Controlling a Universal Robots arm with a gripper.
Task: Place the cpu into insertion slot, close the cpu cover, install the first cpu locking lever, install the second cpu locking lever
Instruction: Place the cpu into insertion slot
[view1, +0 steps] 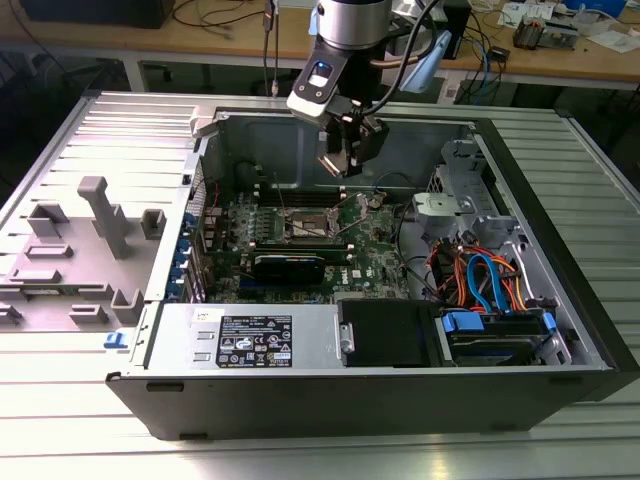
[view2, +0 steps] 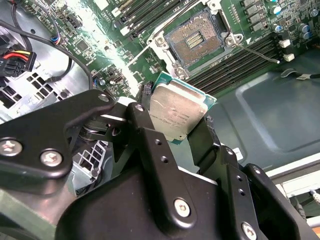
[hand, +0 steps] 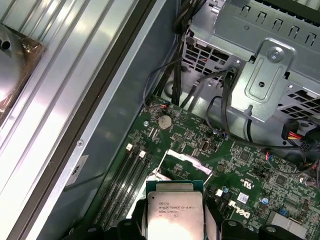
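Gripper (view1: 345, 160) hangs over board (view1: 375, 255) inside open case (view1: 350, 405). Fingers (view2: 142, 112) pinch cpu (view2: 177, 112) by opposite edges, metal top showing in both wrist views. Edge hold likely keeps underside free for seating. Cpu in air, apart from slot (view2: 196, 39). Slot uncovered, dark centre exposed, ready to receive. Lever (view2: 255, 51) lies swung out beside slot. Chip not yet seated.

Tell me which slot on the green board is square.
The insertion slot, dark centre, silvery rim; the memory slots beside it are long and narrow. The gripper holds the cpu.
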